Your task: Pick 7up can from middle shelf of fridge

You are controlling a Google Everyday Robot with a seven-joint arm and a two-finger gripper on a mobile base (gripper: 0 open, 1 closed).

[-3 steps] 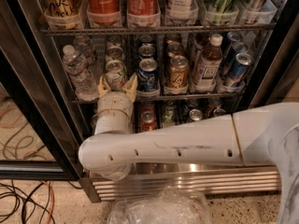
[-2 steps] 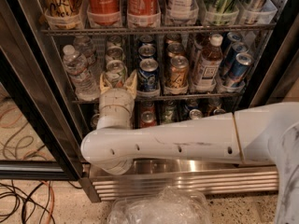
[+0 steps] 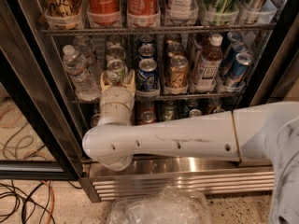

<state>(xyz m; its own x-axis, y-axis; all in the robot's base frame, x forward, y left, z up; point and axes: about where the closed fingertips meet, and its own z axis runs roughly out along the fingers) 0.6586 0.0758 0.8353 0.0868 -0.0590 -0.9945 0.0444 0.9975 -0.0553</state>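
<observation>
Moved slightly since a second ago, the white arm (image 3: 187,136) is now sitting a touch further into the fridge (image 3: 39,106), while the cans and bottles are standing just as they were. At the far left, dark and orange cables (image 3: 21,199) are trailing over the speckled floor outside the black door frame. Inside, a clear water bottle (image 3: 78,73) is standing at the left end of the middle shelf (image 3: 187,97). Just beside it on the right, the 7up can (image 3: 116,70) is standing upright at the front of its lane on that shelf, with more cans queuing behind it. The gripper (image 3: 117,80) is reaching up to it from below the rail, and its cream fingers (image 3: 106,82) are standing apart, one flanking each side of the can; the wrist is hiding the can's lower part. Moving right, a blue can (image 3: 147,74) is standing in the next lane, then a gold-orange can (image 3: 177,73), a brown bottle with a white label (image 3: 207,62), and slim blue cans (image 3: 238,66) leaning at the right end. Above, red Coca-Cola bottles (image 3: 103,3) are standing in the middle of the upper rack. Below, the arm is stretching across the ribbed steel base panel (image 3: 187,183) towards the right edge, and crumpled clear plastic (image 3: 159,209) is lying on the floor in front.
</observation>
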